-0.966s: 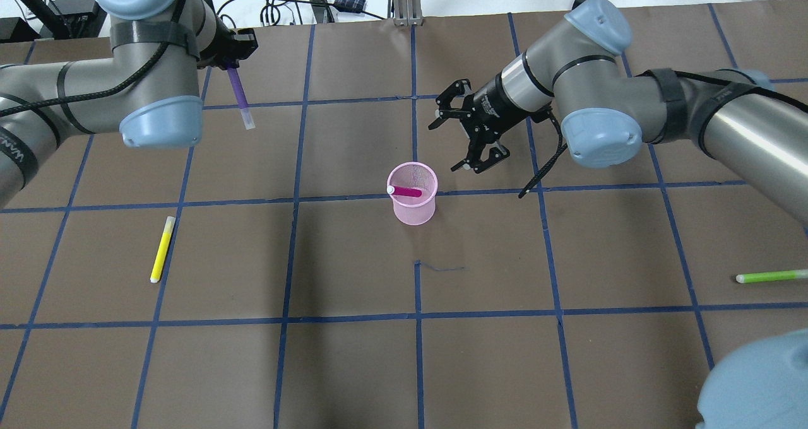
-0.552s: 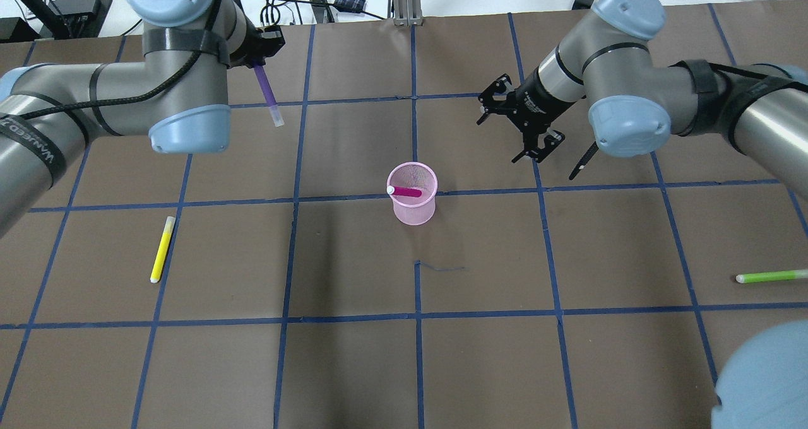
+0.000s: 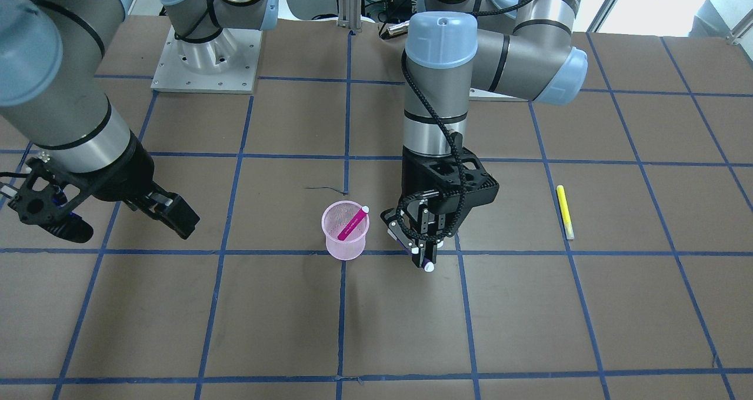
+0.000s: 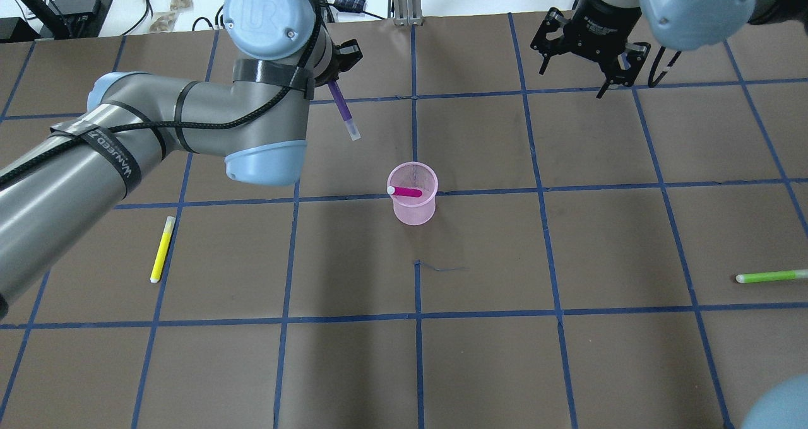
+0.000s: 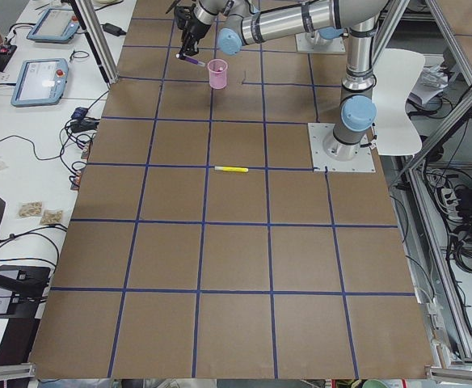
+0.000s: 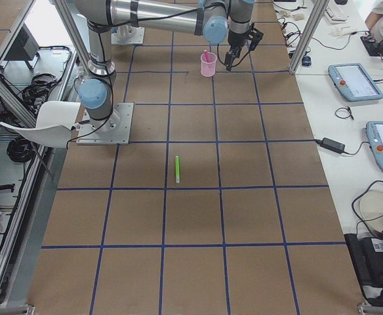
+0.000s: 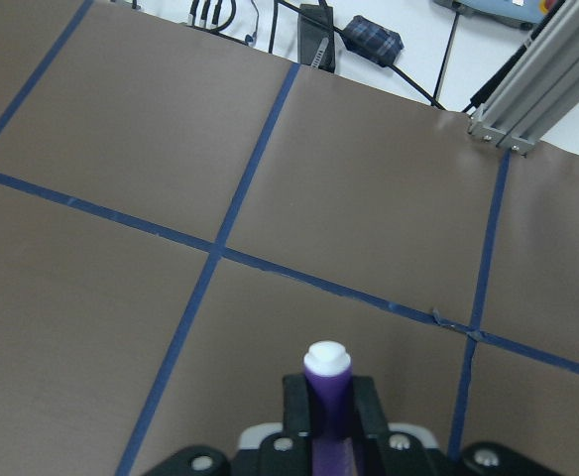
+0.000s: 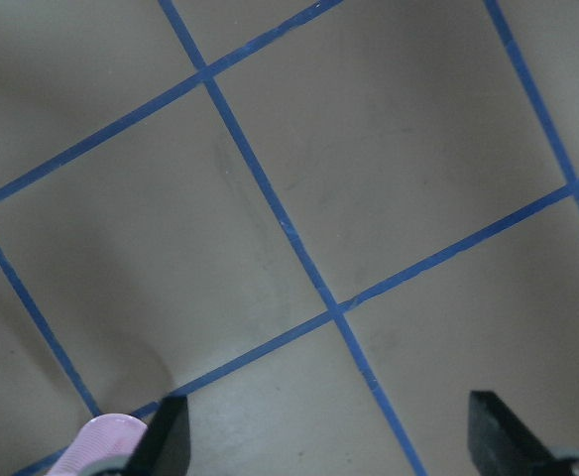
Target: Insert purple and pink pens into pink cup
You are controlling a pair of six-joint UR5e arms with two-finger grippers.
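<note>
The left gripper (image 7: 331,402) pinches the purple pen (image 4: 343,109) above the table, near the pink cup (image 4: 413,209). The pink pen (image 4: 408,192) leans inside the cup. The right gripper (image 8: 329,432) hangs spread wide.

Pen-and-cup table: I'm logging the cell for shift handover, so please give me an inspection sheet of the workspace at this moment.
Surface: table covered in brown paper with a blue tape grid; a short dark mark near the centre.
Job's things: pink cup upright; pink pen leaning inside it; purple pen held in the air, not yet in the cup.
Clutter: yellow pen and green pen, both lying flat, apart from the cup.
Grippers: left gripper shut on purple pen; right gripper open, empty.
Cables: black cable running down the left arm.
Surroundings: teach pendants on the side bench.
</note>
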